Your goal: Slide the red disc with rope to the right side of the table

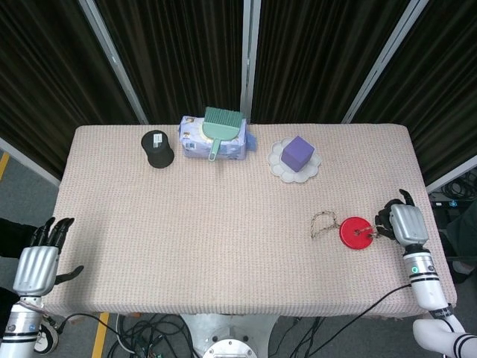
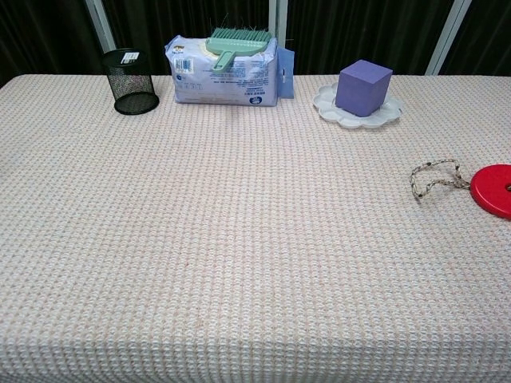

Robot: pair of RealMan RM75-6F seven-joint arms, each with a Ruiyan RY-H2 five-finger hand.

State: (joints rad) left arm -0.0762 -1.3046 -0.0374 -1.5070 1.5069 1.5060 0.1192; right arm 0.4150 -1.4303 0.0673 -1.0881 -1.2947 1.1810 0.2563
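Red disc (image 1: 357,233) flat on the table (image 1: 186,246) at about 4 o'clock from centre, near the right edge; its rope (image 1: 325,223) loops out on the 9 o'clock side, other end runs to the right hand (image 1: 402,224), whose fingers close on it at the disc's 3 o'clock. Left hand (image 1: 37,261) off the table at 8 o'clock, fingers spread, holding nothing. Back row, 10 to 1 o'clock: black cup (image 1: 157,148), green brush (image 1: 221,126) lying on a wipes pack (image 1: 195,142), purple cube (image 1: 297,154) on a white plate (image 1: 279,168).

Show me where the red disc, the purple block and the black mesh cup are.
Red disc (image 1: 356,233): head view, middle of its top face.
Purple block (image 2: 364,86): chest view, its front face.
Black mesh cup (image 2: 130,82): chest view, its side wall.
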